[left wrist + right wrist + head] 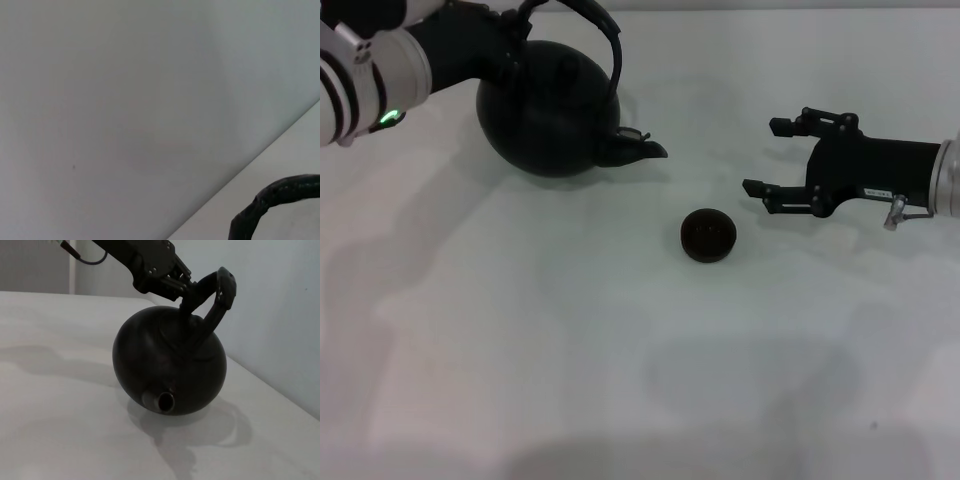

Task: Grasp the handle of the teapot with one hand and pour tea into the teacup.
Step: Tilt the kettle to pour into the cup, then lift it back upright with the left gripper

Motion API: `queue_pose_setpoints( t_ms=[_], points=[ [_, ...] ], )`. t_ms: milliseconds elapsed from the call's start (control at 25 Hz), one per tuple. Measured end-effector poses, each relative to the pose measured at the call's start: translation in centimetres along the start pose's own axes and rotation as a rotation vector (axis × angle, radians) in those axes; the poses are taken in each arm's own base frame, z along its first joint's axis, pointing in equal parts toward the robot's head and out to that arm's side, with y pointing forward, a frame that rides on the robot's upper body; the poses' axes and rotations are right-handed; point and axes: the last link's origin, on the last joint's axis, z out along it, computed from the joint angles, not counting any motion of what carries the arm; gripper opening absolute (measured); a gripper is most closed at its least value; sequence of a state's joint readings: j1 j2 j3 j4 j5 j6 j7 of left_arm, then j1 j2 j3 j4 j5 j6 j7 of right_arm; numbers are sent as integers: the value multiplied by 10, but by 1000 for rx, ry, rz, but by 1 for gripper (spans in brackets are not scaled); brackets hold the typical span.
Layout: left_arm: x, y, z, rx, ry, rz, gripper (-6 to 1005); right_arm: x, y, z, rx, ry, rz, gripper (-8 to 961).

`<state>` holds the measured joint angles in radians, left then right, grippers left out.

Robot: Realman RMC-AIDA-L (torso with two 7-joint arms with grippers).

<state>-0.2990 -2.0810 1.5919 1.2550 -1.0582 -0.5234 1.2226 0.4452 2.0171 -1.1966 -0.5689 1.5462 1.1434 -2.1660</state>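
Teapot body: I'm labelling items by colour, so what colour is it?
Matte black all over; the teapot shows best in the right wrist view.

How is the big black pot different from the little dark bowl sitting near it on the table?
The teapot is far larger than the teacup. The teapot has a spout and an arched handle; the teacup has neither. The left gripper grips the teapot's handle and the pot is tipped, spout low, while the teacup stands upright on the table, untouched; the right gripper hangs open beside it. Both are round and dark.
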Motion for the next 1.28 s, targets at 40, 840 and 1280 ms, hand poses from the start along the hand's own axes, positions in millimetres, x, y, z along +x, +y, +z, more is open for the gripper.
queue_pose_setpoints(
  t_ms=[40, 840, 1280],
  points=[
    [1, 0, -1, 2, 4, 3, 93, 0, 0, 0, 0, 0, 0, 856],
    [21, 7, -12, -24, -2, 98, 92, -13, -34, -34, 243, -218, 168, 856],
    [28, 13, -8, -57, -39, 148, 93, -11, -44, -47, 313, -267, 252, 856]
  ],
)
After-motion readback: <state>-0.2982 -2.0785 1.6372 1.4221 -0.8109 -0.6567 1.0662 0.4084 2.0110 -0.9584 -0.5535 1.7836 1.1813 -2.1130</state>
